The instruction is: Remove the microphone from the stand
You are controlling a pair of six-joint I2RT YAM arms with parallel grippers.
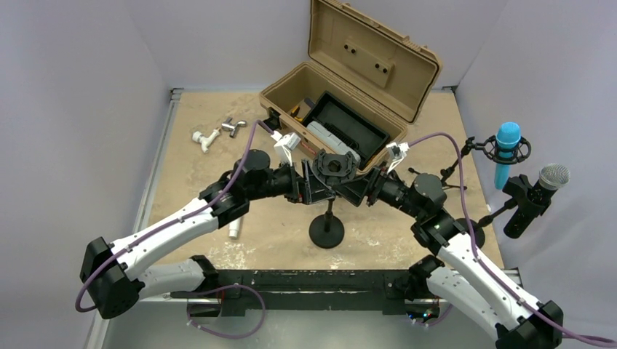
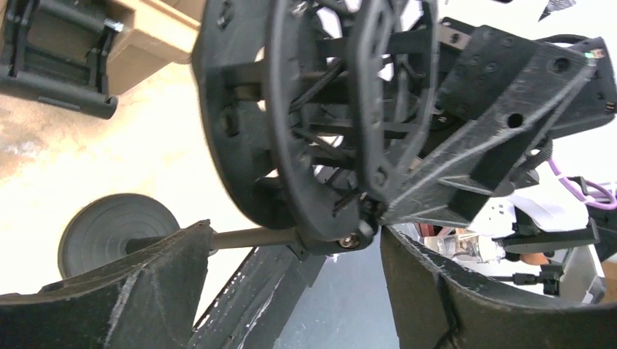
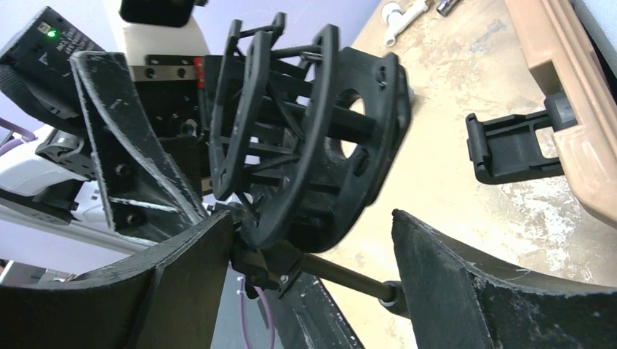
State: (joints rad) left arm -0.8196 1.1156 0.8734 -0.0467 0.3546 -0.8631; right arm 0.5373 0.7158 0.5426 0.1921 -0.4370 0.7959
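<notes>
A black table stand has its round base (image 1: pixel 327 231) on the sandy table and a black shock mount (image 1: pixel 333 166) on top. The mount's ring shows an open hole and no microphone in it. My left gripper (image 1: pixel 308 185) and right gripper (image 1: pixel 361 187) flank this mount from either side, both open. In the left wrist view the mount (image 2: pixel 320 109) fills the frame above my left gripper (image 2: pixel 295 240), with the stand's rod (image 2: pixel 255 237) between the fingers. The right wrist view shows the mount (image 3: pixel 305 145) over my right gripper (image 3: pixel 311 218). At the far right stand a blue microphone (image 1: pixel 507 149) and a black microphone (image 1: pixel 542 190), each in its own holder.
An open tan case (image 1: pixel 291 83) with a black tray (image 1: pixel 367 125) stands behind the mount. White pipe fittings (image 1: pixel 206 138) and a metal fitting (image 1: pixel 233 127) lie at the back left. A small white piece (image 1: pixel 234 230) lies by the left arm. Purple cables run along both arms.
</notes>
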